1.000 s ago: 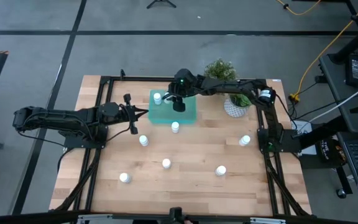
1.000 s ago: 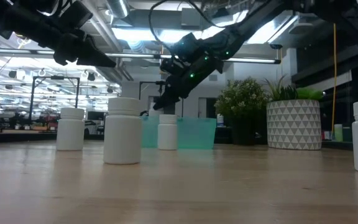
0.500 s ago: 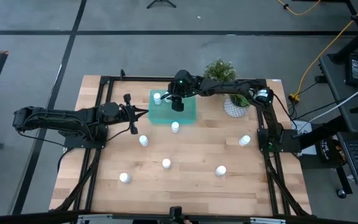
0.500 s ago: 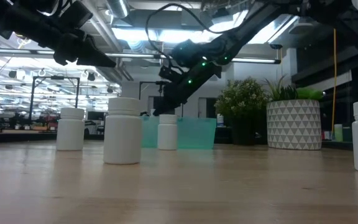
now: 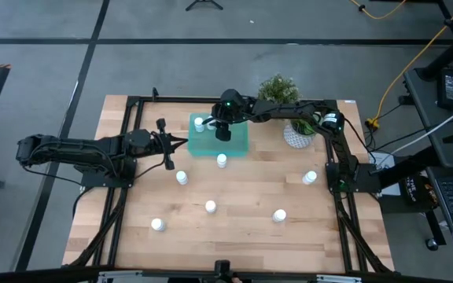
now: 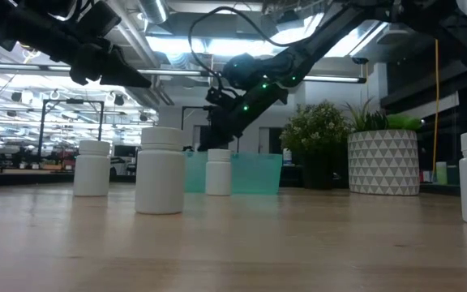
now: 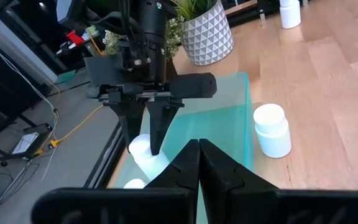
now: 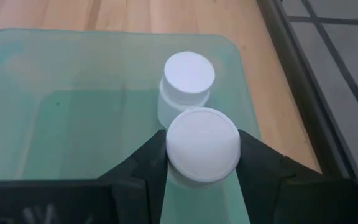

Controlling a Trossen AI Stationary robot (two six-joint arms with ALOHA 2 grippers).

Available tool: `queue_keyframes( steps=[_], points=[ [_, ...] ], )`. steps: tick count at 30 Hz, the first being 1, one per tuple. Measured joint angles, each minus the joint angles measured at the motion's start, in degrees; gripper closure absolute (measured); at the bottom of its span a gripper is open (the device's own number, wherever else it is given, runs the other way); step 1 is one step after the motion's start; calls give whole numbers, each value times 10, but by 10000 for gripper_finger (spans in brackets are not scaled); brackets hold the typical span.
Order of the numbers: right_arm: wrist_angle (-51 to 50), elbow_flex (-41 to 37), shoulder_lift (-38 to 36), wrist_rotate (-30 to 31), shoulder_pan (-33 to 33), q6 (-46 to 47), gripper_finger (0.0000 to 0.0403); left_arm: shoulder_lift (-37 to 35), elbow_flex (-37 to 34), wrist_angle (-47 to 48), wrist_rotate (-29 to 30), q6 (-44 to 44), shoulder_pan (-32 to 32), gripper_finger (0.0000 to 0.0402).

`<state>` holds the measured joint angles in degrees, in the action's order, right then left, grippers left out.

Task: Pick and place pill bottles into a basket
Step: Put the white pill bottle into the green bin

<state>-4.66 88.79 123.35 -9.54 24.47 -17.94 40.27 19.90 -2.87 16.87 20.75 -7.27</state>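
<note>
Gripping a pill bottle (image 8: 202,145) over the basket (image 8: 73,106), right gripper (image 5: 223,132) beside another bottle (image 8: 188,76) already inside. Clenched empty, left gripper (image 5: 181,141) near the basket's edge. Plant pot (image 5: 296,135) just beyond.

Translucent plastic basket (image 8: 73,81), wooden table (image 5: 242,196)

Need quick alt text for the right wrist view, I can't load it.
The right gripper holds a white pill bottle between its jaws, above the teal basket. A second bottle stands upright in the basket just beyond it, with wooden table past the rim.
</note>
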Motion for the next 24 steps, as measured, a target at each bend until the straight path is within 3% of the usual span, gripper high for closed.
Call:
queue_keyframes(
  steps=[13, 20, 24],
  points=[
    [-6, 0, 0, 0, 0, 26, 254, 0, 0, 0, 0, 0, 0, 399],
    [-6, 0, 0, 0, 0, 26, 183, 0, 0, 0, 0, 0, 0, 393],
    [-6, 0, 0, 0, 0, 25, 185, 0, 0, 0, 0, 0, 0, 396]
  ],
)
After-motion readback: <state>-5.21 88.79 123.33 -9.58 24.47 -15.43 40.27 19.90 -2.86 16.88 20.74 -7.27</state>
